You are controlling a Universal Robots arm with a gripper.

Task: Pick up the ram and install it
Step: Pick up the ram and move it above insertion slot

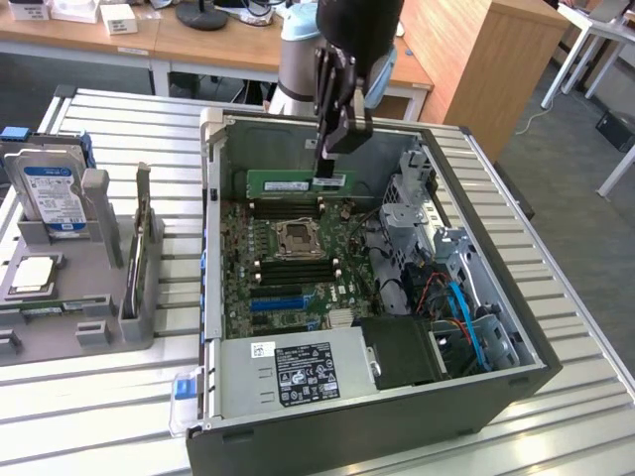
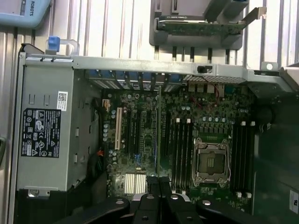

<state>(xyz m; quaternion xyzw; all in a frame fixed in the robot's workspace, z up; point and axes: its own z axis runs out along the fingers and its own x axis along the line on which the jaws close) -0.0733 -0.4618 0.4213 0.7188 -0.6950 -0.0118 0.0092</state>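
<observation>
The ram, a long green stick with a white label, hangs level inside the open computer case, just above the far memory slots. My gripper comes down from above and is shut on the stick near the end toward the exterior view's right. From the wrist the ram shows edge-on as a thin line running out from my gripper, over the motherboard beside the black memory slots. The processor socket lies between the two banks of slots.
A silver power supply fills the case's near corner. A metal drive cage and blue cables sit at the exterior view's right. A grey fixture outside the case holds a hard drive and a square silver chip.
</observation>
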